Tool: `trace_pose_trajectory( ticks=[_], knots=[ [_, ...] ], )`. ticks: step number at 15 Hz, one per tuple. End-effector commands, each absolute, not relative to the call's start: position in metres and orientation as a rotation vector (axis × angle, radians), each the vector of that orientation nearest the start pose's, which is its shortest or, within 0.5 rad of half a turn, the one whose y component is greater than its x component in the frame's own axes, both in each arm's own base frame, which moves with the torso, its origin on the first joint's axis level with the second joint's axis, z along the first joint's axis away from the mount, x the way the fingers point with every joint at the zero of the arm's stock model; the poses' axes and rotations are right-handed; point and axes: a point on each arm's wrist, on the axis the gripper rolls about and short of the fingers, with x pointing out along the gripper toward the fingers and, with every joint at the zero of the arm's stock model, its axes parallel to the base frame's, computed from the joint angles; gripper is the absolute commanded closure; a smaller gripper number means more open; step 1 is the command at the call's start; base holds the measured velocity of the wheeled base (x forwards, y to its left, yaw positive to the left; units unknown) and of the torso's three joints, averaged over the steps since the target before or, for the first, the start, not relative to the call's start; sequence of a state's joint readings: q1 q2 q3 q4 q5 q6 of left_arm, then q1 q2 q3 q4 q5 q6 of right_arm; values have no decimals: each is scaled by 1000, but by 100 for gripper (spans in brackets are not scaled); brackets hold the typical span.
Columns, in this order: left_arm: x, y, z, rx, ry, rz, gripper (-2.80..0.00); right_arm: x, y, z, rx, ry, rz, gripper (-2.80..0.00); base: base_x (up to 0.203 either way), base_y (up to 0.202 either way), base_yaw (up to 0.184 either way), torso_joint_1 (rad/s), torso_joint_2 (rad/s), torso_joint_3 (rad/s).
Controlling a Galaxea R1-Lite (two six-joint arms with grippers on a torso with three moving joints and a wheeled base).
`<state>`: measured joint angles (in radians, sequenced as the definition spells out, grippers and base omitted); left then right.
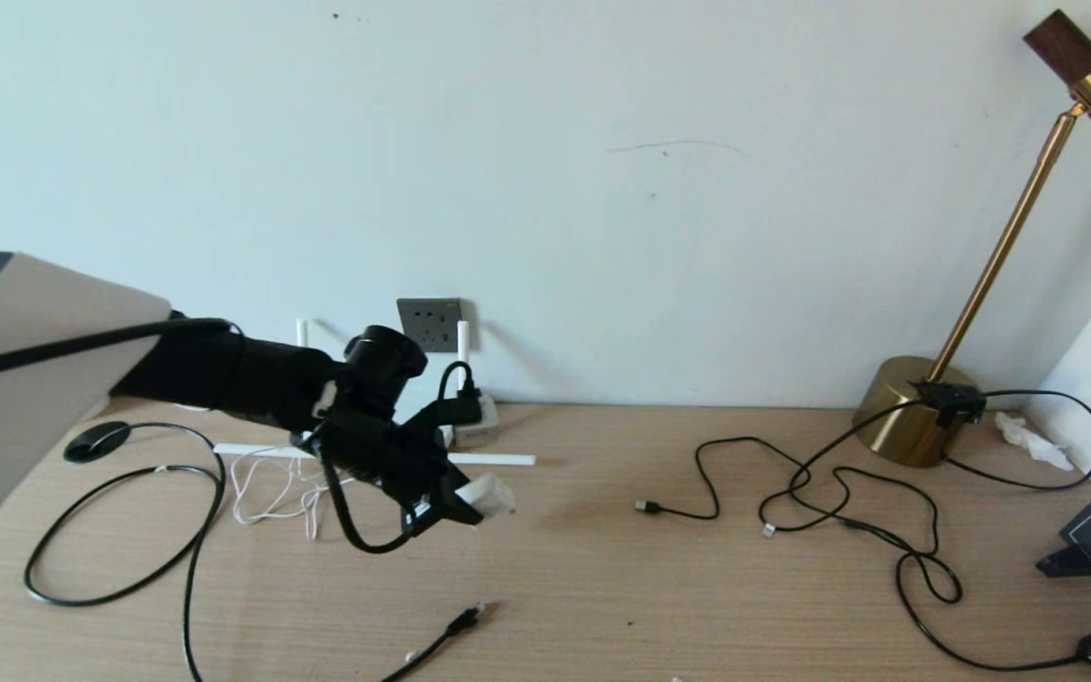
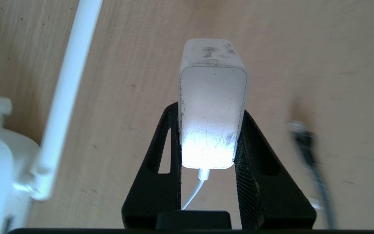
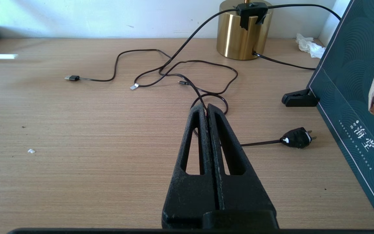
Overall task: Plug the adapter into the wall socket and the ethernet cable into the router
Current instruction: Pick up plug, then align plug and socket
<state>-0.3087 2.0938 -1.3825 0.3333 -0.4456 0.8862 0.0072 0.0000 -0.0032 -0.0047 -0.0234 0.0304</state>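
My left gripper (image 1: 458,504) hangs above the desk, shut on the white adapter (image 1: 491,494); the block sits between both black fingers (image 2: 174,139) with its thin white cord (image 2: 195,191) trailing back from the adapter (image 2: 213,100). The dark grey wall socket (image 1: 429,324) is on the wall behind and above the gripper. The white router (image 1: 477,423) lies under the socket, partly hidden by the arm, with one antenna (image 1: 493,459) flat on the desk. The ethernet cable plug (image 1: 466,618) rests near the front edge. My right gripper (image 3: 206,107) is shut and empty, low over the right side.
Thin black USB cables (image 1: 792,493) sprawl across the right of the desk, by a brass lamp base (image 1: 910,412). A black mains plug (image 3: 297,137), a black clip (image 3: 300,97) and a dark patterned box (image 3: 352,97) stand at the right. A black cable loops at the left (image 1: 119,540).
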Motion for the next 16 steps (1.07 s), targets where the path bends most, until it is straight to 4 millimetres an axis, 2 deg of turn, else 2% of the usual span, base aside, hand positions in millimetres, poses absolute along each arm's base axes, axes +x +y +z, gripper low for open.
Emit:
trace_pose_trajectory(
  ticks=[1, 5, 7, 10, 11, 13, 15, 16],
  knots=[
    [345, -87, 144, 521, 630, -1094, 0, -23, -1, 77, 29, -6, -15, 0, 0, 0, 0, 0, 0, 0],
    [333, -10, 170, 140, 603, -986, 0, -23, -1, 77, 30, -6, -15, 0, 0, 0, 0, 0, 0, 0],
    [320, 36, 180, -38, 595, -880, 0, -23, -1, 77, 30, -7, -15, 0, 0, 0, 0, 0, 0, 0],
    [297, 85, 200, -413, 607, -735, 0, -23, -1, 77, 31, -6, -15, 0, 0, 0, 0, 0, 0, 0],
    [290, 95, 203, -498, 603, -713, 0, -23, -1, 77, 29, -6, -15, 0, 0, 0, 0, 0, 0, 0],
    [281, 94, 189, -572, 650, -701, 0, -23, -1, 77, 31, -8, -15, 0, 0, 0, 0, 0, 0, 0],
    [274, 81, 172, -530, 661, -693, 0, -23, -1, 77, 31, -6, -15, 0, 0, 0, 0, 0, 0, 0],
    [279, 73, 166, -432, 618, -667, 0, -23, -1, 77, 29, -8, -15, 0, 0, 0, 0, 0, 0, 0]
  ],
)
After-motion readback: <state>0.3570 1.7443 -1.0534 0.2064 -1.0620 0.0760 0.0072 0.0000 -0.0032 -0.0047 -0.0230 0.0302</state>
